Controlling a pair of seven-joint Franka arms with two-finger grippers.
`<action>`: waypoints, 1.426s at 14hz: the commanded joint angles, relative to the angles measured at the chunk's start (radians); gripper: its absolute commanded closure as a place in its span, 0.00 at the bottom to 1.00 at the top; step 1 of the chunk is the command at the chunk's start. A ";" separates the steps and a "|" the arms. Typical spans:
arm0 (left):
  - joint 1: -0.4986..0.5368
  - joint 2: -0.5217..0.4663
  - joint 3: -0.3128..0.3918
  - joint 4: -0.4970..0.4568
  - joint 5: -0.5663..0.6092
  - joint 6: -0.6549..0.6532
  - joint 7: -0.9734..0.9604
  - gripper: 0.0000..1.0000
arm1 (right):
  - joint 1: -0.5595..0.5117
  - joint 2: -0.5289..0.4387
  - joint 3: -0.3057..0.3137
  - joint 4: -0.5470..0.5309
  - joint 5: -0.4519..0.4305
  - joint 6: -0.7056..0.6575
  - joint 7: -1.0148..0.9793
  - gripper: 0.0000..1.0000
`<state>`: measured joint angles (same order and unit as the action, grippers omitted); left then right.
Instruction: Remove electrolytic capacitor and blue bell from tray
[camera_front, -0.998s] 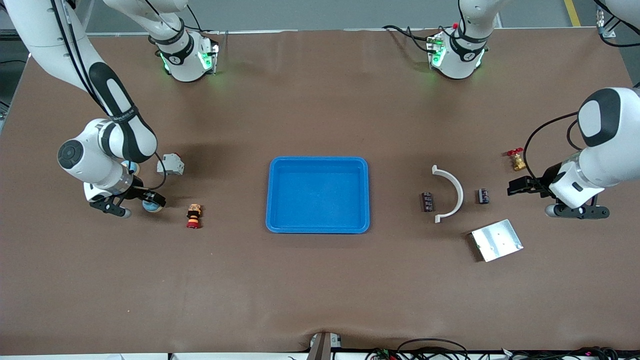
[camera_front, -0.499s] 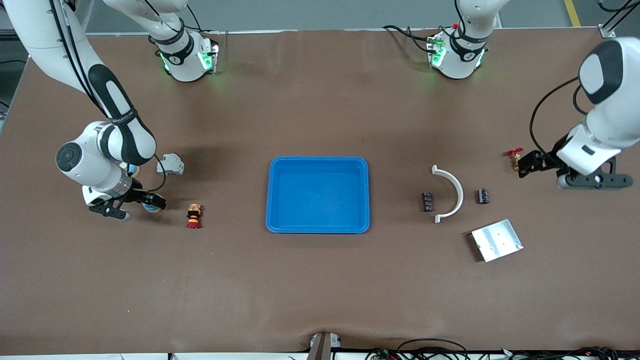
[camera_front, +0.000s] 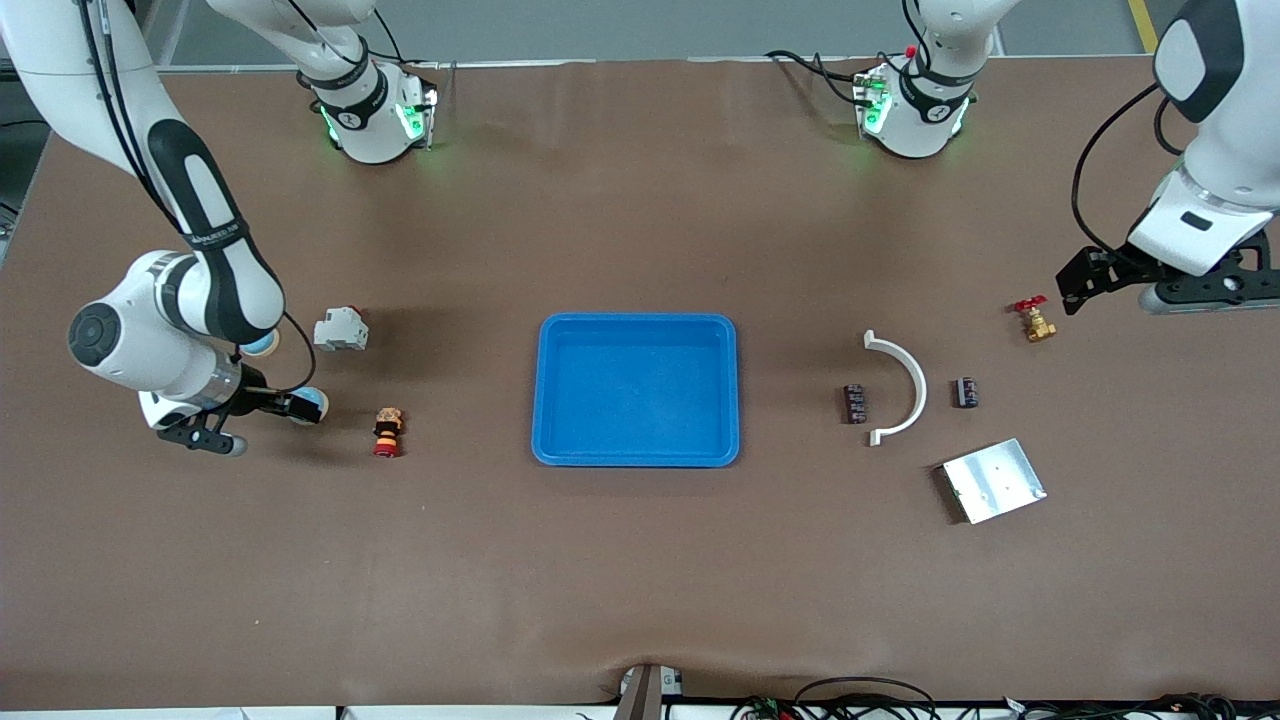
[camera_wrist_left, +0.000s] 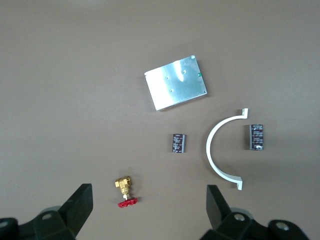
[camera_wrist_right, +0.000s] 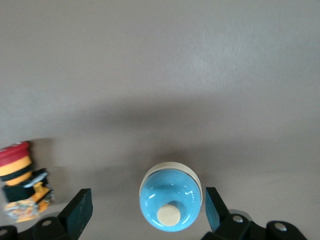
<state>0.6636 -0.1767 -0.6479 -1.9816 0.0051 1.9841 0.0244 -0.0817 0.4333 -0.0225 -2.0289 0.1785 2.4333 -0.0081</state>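
Observation:
A blue dome bell (camera_front: 309, 404) with a white button stands on the table near the right arm's end. My right gripper (camera_front: 200, 437) hangs open above the table beside it; in the right wrist view the bell (camera_wrist_right: 171, 199) shows below and between the open fingers (camera_wrist_right: 80, 210), untouched. Two small black capacitors (camera_front: 855, 403) (camera_front: 967, 391) lie on either side of a white arc (camera_front: 901, 386); both show in the left wrist view (camera_wrist_left: 178, 143) (camera_wrist_left: 256, 137). My left gripper (camera_front: 1205, 292) is open and empty, high over the table near a brass valve (camera_front: 1035, 321).
A blue tray (camera_front: 548, 400) sits mid-table. A metal plate (camera_front: 993, 480) lies nearer the front camera than the capacitors. A grey switch block (camera_front: 340, 329), a red-and-yellow push button (camera_front: 387, 431) and a second blue round thing (camera_front: 262, 345), half hidden by the right arm, lie near the bell.
My left gripper has risen and moved away from the front camera, past the valve. My right gripper has drifted toward the right arm's end of the table. The objects have not moved.

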 joint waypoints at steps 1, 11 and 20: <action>0.011 0.115 -0.007 0.174 -0.020 -0.099 0.011 0.00 | -0.023 -0.031 0.015 0.056 0.013 -0.112 -0.026 0.00; 0.005 0.249 -0.013 0.340 -0.007 -0.165 -0.047 0.00 | -0.018 -0.064 0.013 0.409 -0.174 -0.463 -0.026 0.00; 0.005 0.252 -0.013 0.337 -0.007 -0.168 -0.047 0.00 | 0.016 -0.070 0.019 0.601 -0.278 -0.565 -0.023 0.00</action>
<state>0.6646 0.0756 -0.6538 -1.6567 0.0028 1.8384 -0.0077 -0.0629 0.3648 -0.0059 -1.4589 -0.0904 1.8974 -0.0277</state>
